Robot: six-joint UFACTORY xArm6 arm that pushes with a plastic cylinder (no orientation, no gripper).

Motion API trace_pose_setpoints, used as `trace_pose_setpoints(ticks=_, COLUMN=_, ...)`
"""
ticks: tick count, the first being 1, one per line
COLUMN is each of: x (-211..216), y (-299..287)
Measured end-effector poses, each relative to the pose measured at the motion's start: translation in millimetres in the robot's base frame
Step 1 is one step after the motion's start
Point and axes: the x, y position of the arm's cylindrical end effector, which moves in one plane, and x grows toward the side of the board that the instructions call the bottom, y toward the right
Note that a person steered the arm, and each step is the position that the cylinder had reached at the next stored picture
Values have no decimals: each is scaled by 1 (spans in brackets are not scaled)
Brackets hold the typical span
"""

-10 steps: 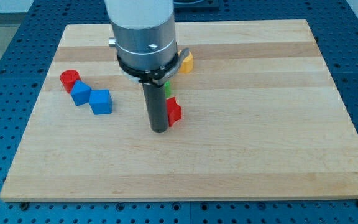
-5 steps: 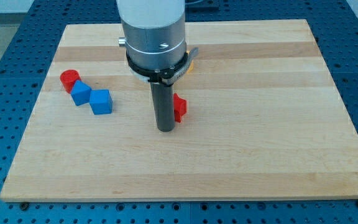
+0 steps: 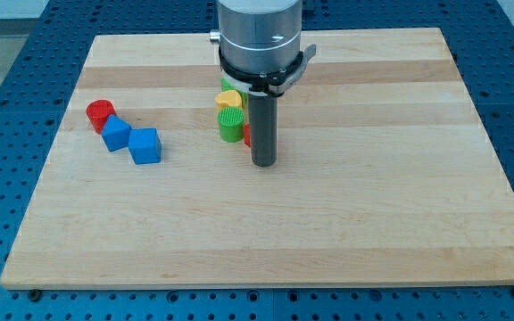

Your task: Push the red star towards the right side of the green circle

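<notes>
Pale wooden counter on a blue pegboard carries the blocks. Nearest, my tip stands just beside the red star — mostly hidden behind my upright rod, touching the green circle on its right. I judge the push nearly finished; only a slight nudge remains. No hand — just the rod.

Wooden board — scattered coloured blocks

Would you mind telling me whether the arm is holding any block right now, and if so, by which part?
Nothing is held; the rod cannot grip. My tip rests on the board, with the red star mostly hidden behind the rod, just right of the green circle.
</notes>
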Motion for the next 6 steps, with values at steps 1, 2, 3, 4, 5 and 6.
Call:
trace_pose_setpoints(ticks=1, x=-3, y=3)
trace_pose_setpoints(ticks=2, x=-3, y=11)
trace_pose_setpoints(ticks=3, x=-9, y=16)
trace_pose_setpoints(ticks=4, x=-19, y=16)
trace_pose_setpoints(ticks=5, x=-24, y=16)
trace_pose_setpoints(ticks=6, x=-24, y=16)
